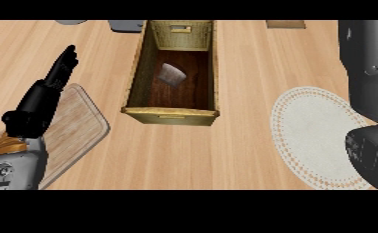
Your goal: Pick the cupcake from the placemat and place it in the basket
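The cupcake [172, 74], a small grey and white shape, lies tilted on the dark floor of the long woven basket [170, 115] in the middle of the counter. No hand touches it. The round white placemat [314, 137] lies to the right of the basket with nothing on it. My right hand [363, 72] shows as a large dark shape along the right edge, above the placemat's far side, with another dark part of it lower down. My left hand [46, 94] rests at the left with fingers pointing forward and to the right, holding nothing.
A wooden cutting board [74, 124] lies at the left, partly under my left forearm. Two grey objects [125, 25] and a brown one [286, 24] peek in at the counter's far edge.
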Controlling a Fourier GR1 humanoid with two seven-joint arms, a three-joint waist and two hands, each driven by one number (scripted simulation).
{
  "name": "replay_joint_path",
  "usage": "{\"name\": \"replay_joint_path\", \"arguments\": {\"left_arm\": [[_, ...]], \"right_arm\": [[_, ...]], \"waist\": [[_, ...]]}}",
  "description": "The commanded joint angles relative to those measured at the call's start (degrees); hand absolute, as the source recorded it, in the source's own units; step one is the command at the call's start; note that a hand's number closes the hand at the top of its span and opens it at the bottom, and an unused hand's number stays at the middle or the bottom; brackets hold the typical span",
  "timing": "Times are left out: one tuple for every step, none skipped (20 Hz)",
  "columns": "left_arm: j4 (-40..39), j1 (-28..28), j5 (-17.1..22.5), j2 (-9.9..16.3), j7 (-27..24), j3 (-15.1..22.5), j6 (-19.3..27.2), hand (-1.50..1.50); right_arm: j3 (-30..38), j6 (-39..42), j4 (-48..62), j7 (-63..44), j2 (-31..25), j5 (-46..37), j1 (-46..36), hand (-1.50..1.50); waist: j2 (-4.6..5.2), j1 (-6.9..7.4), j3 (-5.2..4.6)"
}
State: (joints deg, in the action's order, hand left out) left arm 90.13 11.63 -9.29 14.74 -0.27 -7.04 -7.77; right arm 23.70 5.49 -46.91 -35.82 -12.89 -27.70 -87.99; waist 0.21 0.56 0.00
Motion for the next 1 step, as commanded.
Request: {"name": "replay_joint_path", "arguments": {"left_arm": [[-2.42,1.21,-0.26,0.16,-0.99,-0.82,0.47,0.00]], "right_arm": [[3.83,-0.63,0.19,2.49,-6.91,1.92,1.64,-1.50]], "waist": [[0.08,-0.42,-0.01]]}}
